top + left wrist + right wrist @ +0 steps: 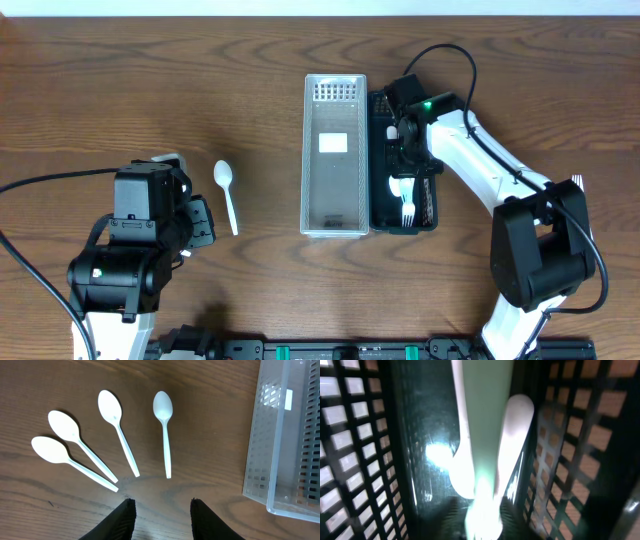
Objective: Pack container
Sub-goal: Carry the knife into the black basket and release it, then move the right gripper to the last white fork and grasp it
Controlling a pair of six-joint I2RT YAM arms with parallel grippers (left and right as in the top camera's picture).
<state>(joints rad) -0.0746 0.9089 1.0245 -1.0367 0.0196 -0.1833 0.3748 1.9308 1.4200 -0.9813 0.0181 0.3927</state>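
A clear perforated container (335,155) stands mid-table, and a black lattice container (428,205) sits against its right side. White utensils (405,200) lie in the black one. My right gripper (404,158) is down inside it. In the right wrist view its blurred fingertips (482,510) flank a glaring white utensil (512,445), and the grip is unclear. Several white spoons (165,435) lie on the wood ahead of my left gripper (162,502), which is open and holds nothing. Overhead, only one spoon (227,195) shows beside the left gripper (203,222).
The clear container's wall (260,460) rises at the right of the left wrist view, right of the spoons. A white fork (577,183) peeks out behind the right arm's base near the table's right side. Cables trail from both arms.
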